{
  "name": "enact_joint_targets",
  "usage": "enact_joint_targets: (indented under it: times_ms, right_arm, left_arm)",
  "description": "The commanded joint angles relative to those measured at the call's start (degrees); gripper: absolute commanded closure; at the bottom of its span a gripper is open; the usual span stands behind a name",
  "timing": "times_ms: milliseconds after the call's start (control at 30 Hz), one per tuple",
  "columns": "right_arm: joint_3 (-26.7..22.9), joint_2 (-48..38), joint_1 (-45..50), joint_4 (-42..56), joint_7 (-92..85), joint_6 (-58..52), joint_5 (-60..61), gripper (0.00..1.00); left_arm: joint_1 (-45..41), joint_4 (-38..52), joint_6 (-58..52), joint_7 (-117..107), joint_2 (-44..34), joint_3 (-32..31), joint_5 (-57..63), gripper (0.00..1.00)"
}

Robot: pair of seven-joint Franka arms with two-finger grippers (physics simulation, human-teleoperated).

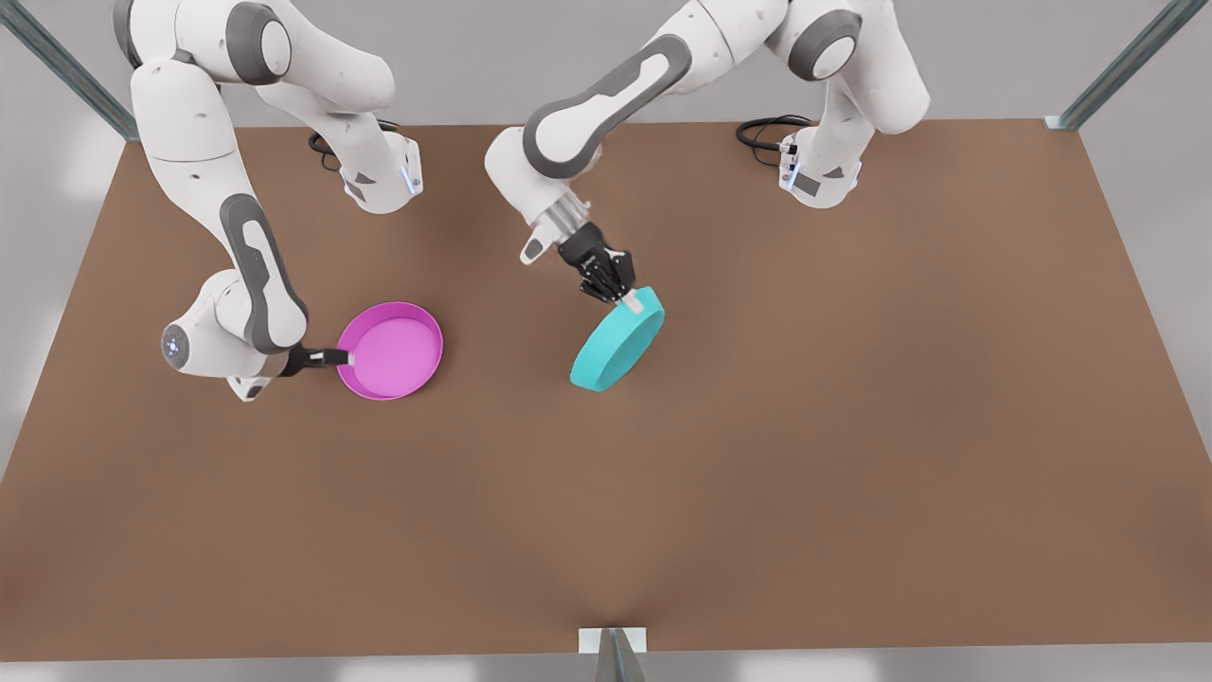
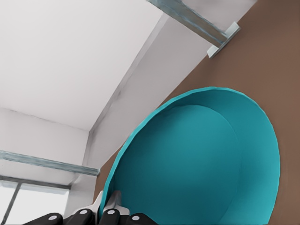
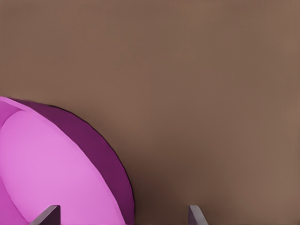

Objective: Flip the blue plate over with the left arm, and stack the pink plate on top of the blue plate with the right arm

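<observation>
Near table centre I see my left gripper [image 1: 632, 301] pinching the smooth round blue plate [image 1: 615, 346] (tilted on edge); my right gripper [image 1: 345, 358], fingers spread, meets the pink plate [image 1: 393, 350].

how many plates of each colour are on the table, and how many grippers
blue plate: 1, tilted up, rim pinched by the left gripper
pink plate: 1, flat, open side up, right gripper at its rim
grippers: 2
total: 2 plates, 2 grippers, 4 things
</observation>
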Motion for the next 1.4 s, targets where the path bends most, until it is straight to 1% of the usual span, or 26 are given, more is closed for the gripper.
enact_joint_targets:
  times_ms: [0,33,233,333,367,433,567,633,700,800,833,867,900,933,967,1000,1067,1100,1167,1200,1233,1267,1333,1367]
  right_arm:
    - [0.0,0.09,0.62,0.0,0.0,0.19,0.0,0.0]
    - [0.0,0.09,0.97,0.0,0.09,0.37,0.0,0.0]
    - [0.0,0.61,0.97,0.0,0.0,2.13,0.53,0.0]
    - [0.0,0.7,0.97,0.0,0.0,2.13,1.93,0.0]
    - [0.0,0.7,0.97,0.0,0.0,2.22,1.93,0.01]
    - [0.0,0.7,0.97,0.08,0.0,2.13,1.93,0.17]
    - [0.0,0.7,0.97,-0.18,-0.79,1.34,1.76,0.17]
    - [0.0,0.7,0.97,-0.18,-3.87,1.25,1.67,0.17]
    - [0.0,0.7,0.97,-0.09,-6.33,1.25,1.58,0.15]
    - [0.0,0.7,0.97,-0.09,-6.33,1.34,1.58,0.15]
    - [0.0,0.7,0.88,-0.09,-6.33,1.34,1.58,0.15]
    - [0.0,0.97,0.88,0.0,-6.33,1.78,1.58,0.16]
    - [0.0,0.97,0.97,0.0,-6.33,1.86,1.58,0.17]
    - [0.0,1.05,0.88,0.0,-6.33,1.86,1.58,0.17]
    - [0.0,1.32,0.62,0.08,-6.33,1.86,1.58,0.17]
    - [0.0,1.67,0.53,0.17,-6.33,1.86,1.49,0.19]
    - [0.0,1.67,0.53,0.17,-6.33,1.86,1.58,0.34]
    - [0.0,1.67,0.53,0.17,-6.33,1.86,1.5,0.35]
    - [0.0,1.58,0.62,0.17,-6.33,1.86,1.49,0.4]
    - [0.0,1.49,0.62,0.17,-6.59,1.86,1.49,0.41]
    - [0.0,1.41,0.71,0.35,-6.94,1.86,1.49,0.41]
    - [0.0,1.32,0.71,0.35,-6.94,1.78,1.49,0.41]
    - [0.0,1.23,0.88,0.35,-7.12,1.78,1.49,0.41]
    - [0.0,1.23,0.97,0.43,-7.12,1.78,1.41,0.41]
  left_arm:
    - [-0.57,0.27,-0.23,-0.02,0.61,0.1,9.83,0.79]
    - [-1.88,0.54,-1.72,0.07,1.31,0.1,11.23,0.79]
    - [-3.03,0.45,-9.55,3.85,9.57,0.19,29.96,0.79]
    - [-3.82,-0.17,-12.1,3.94,12.38,0.28,32.51,0.79]
    - [-3.91,-0.17,-13.5,4.11,13.7,0.28,34.44,0.79]
    - [-4.35,-0.17,-15.0,4.11,16.78,0.28,35.06,0.79]
    - [-6.37,-0.08,-15.7,4.02,21.17,0.19,34.53,0.79]
    - [-6.46,-0.08,-15.96,4.02,22.49,0.1,34.53,0.79]
    - [-6.63,-0.08,-16.05,4.11,22.93,0.02,34.18,0.79]
    - [-7.95,0.18,-15.97,4.2,23.02,-0.25,29.52,0.79]
    - [-8.04,0.18,-15.97,4.64,23.02,-0.34,28.82,0.68]
    - [-8.56,0.45,-15.35,4.38,23.02,-0.34,27.41,0.43]
    - [-8.74,0.45,-15.35,4.46,23.2,-1.3,26.27,0.31]
    - [-8.74,0.36,-15.26,4.46,23.46,-1.39,26.0,0.11]
    - [-8.92,0.45,-15.17,4.46,24.33,-1.39,26.0,0.01]
    - [-8.92,0.62,-15.17,4.29,25.48,-1.39,25.92,0.01]
    - [-8.92,0.62,-15.26,4.38,26.01,-2.8,25.04,0.01]
    - [-9.01,0.62,-15.35,4.29,26.01,-3.59,24.34,0.01]
    - [-10.76,0.71,-15.35,4.38,25.92,-3.85,21.44,0.01]
    - [-11.99,1.85,-15.26,4.29,25.83,-4.38,18.19,0.01]
    - [-12.17,2.64,-15.17,3.85,25.57,-6.4,17.21,0.01]
    - [-12.17,3.35,-13.6,3.5,25.74,-6.84,15.46,0.01]
    - [-12.26,4.31,-11.05,-3.42,25.48,-8.33,10.46,0.01]
    - [-12.26,4.31,-7.27,-10.1,25.22,-8.33,7.29,0.0]
